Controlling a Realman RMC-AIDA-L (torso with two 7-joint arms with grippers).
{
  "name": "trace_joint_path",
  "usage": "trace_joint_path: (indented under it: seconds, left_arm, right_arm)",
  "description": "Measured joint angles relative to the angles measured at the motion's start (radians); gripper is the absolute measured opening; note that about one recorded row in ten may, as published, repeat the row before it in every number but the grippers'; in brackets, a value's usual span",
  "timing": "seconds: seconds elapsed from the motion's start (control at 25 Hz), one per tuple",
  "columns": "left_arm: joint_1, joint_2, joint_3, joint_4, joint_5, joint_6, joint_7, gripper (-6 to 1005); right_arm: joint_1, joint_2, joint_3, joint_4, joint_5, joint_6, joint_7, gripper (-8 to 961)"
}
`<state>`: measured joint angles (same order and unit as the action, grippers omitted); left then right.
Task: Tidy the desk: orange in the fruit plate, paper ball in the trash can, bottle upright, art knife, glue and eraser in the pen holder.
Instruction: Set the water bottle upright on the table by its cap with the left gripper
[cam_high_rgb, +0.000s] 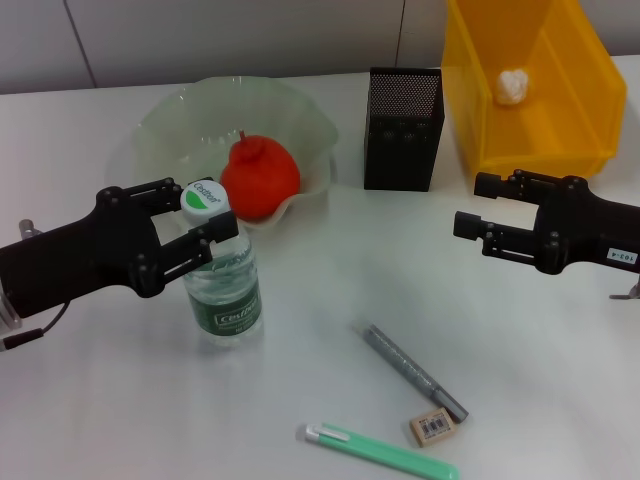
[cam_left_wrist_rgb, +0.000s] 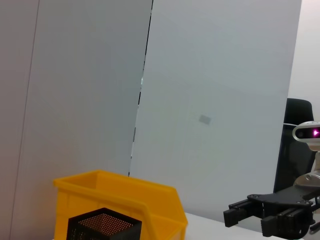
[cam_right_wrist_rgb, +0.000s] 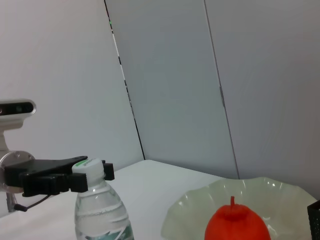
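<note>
**Bottle upright, neck between the left jaws**

Bottle (cam_high_rgb: 224, 282) stands upright on the white desk (cam_high_rgb: 330, 290), just in front of the fruit plate (cam_high_rgb: 160, 120) that holds the orange (cam_high_rgb: 260, 178). The left gripper (cam_high_rgb: 196, 226) has its jaws around the neck under the cap; whether they pinch or merely bracket it, I cannot tell. A sideways pull-away could topple the bottle into the plate's rim. The right gripper (cam_high_rgb: 478, 205), jaws spread and empty, hovers near the yellow trash bin (cam_high_rgb: 590, 110) holding the paper ball (cam_high_rgb: 512, 86). Open desk lies between the bottle and the art knife (cam_high_rgb: 414, 372), eraser (cam_high_rgb: 433, 427) and glue, near the front edge. The pen holder (cam_high_rgb: 403, 130) stands beyond.
</note>
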<state>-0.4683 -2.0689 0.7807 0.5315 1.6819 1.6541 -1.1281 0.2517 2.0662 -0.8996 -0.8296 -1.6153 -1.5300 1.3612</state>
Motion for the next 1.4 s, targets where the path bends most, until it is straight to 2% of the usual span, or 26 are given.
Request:
trace_joint_path:
  seconds: [0.52, 1.24, 1.4]
  left_arm:
    - [-0.002, -0.002, 0.0, -0.05, -0.004, -0.02, 0.065, 449]
    - [0.013, -0.002, -0.007, -0.076, -0.005, -0.037, 0.106, 551]
    - [0.016, -0.002, -0.008, -0.076, -0.011, -0.037, 0.108, 609]
  right_arm:
    - [0.004, 0.002, 0.001, 0.014, 0.0, -0.001, -0.001, 665]
    - [0.011, 0.005, 0.001, 0.024, -0.002, 0.011, -0.011, 664]
    - [0.012, 0.005, 0.001, 0.024, -0.002, 0.015, -0.011, 664]
